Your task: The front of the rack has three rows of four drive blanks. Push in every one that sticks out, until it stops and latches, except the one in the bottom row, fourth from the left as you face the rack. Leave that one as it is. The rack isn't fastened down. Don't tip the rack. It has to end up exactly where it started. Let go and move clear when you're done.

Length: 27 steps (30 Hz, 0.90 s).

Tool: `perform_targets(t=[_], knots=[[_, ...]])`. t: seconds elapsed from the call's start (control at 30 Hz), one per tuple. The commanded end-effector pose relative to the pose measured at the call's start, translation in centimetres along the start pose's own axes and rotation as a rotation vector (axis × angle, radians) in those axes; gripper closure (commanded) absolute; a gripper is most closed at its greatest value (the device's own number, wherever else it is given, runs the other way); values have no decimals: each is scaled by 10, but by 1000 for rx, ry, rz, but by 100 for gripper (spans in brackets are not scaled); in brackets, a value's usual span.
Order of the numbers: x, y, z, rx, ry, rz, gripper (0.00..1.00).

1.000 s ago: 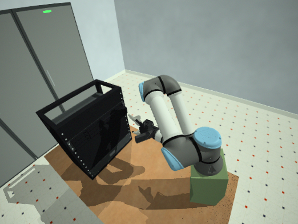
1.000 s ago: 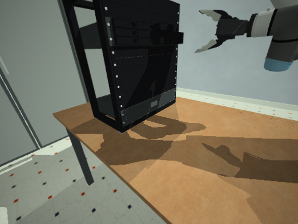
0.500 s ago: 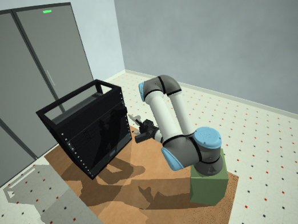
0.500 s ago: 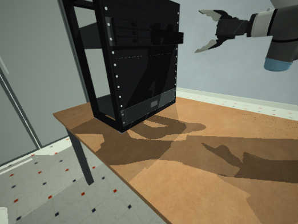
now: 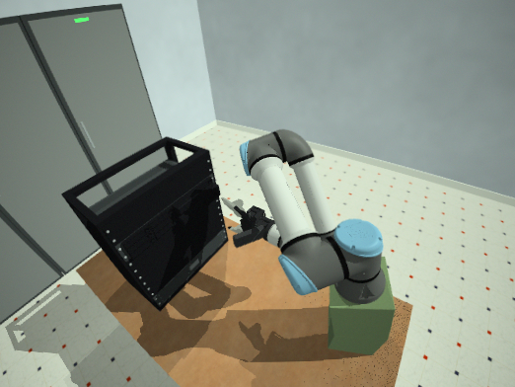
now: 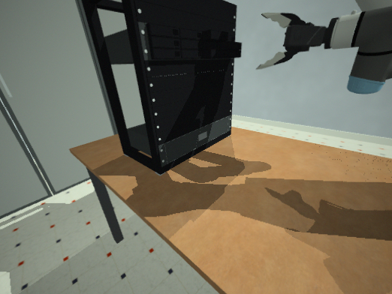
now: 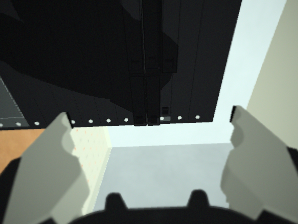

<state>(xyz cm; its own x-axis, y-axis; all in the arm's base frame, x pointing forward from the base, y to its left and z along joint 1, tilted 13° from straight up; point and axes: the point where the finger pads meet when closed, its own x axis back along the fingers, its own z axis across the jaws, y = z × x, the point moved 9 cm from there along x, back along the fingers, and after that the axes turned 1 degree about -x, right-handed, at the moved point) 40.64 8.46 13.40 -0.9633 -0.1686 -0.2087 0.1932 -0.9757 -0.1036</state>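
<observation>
Currently pincer [image 6: 271, 41] fully open, empty, near rack [image 6: 188, 86]

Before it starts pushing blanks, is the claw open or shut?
Open: the claw has its two fingers spread wide, nothing between them, short of the rack.
</observation>
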Motion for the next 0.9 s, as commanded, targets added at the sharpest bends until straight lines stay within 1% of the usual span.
perform_targets(t=[0.0, 0.2, 0.43, 0.87], knots=[[0, 0, 0, 0, 1, 0, 0], [-2, 3, 0, 0, 1, 0, 0], [-23, 30, 0, 0, 1, 0, 0], [-24, 31, 0, 0, 1, 0, 0]])
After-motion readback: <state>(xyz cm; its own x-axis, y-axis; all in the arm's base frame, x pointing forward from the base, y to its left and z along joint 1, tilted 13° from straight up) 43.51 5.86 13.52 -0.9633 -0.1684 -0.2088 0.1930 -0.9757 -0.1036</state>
